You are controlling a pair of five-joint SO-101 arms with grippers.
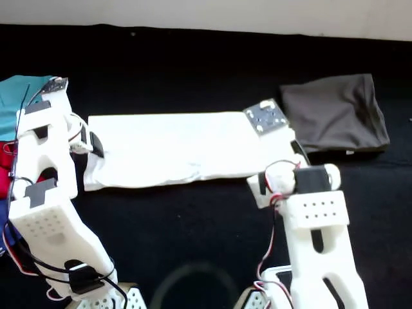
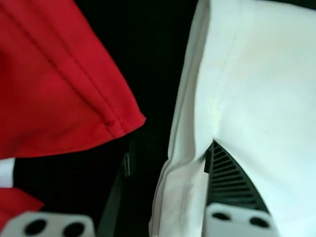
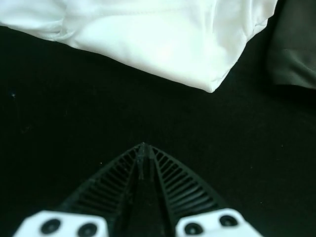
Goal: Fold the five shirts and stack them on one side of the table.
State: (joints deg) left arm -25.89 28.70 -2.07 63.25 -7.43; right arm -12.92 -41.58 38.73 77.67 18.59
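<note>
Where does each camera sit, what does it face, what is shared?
High view: overhead, looking down on white shirt, grey shirt, left arm, right arm.
Left wrist view: on that wrist, faces red shirt, white shirt's edge; own jaws open.
Right wrist view: on that wrist, faces white shirt's corner; own jaws shut.
Shared: white shirt.

A black worktop (image 1: 193,64) spread across the whole scene, matt and dark from front to back. Along its far edge ran a pale strip of wall (image 1: 257,13). Near the front edge, about midway across, a faint greyish ring (image 1: 193,263) showed on the dark surface.
</note>
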